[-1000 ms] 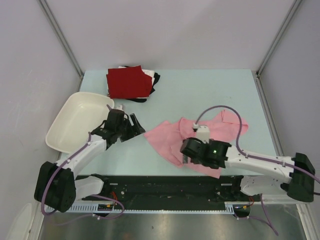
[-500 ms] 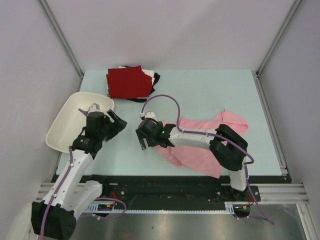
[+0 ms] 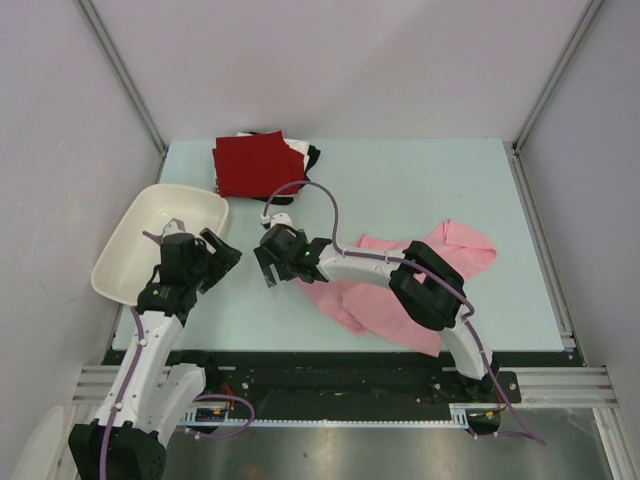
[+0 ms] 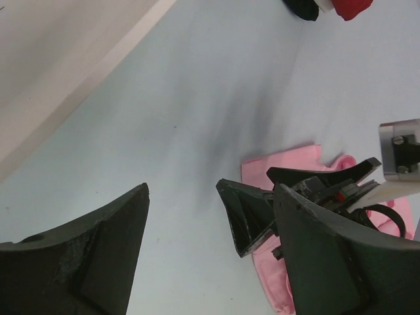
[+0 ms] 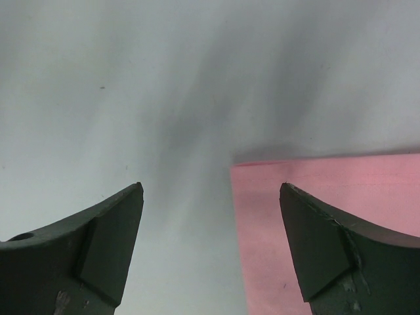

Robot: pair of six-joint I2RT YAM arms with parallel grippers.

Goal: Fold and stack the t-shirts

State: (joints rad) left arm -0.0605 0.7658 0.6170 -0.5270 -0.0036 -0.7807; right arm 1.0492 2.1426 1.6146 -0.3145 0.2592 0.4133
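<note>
1. Top view: a crumpled light pink cloth t-shirt [image 3: 460,248] lies right of centre on the pale green table [image 3: 400,190], well apart from the folded dark red t-shirt [image 3: 255,165] topping the far stack.
2. Left wrist: the left gripper [image 4: 210,190], fingers spread, faces the right gripper [image 4: 249,216].
3. Right wrist: the right gripper's fingers are apart, with the pink corner between them.

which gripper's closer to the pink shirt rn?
Right. The right gripper is open over the pink shirt's left corner. The left gripper is open too, off to the shirt's left beside the tub, clear of the cloth.
</note>
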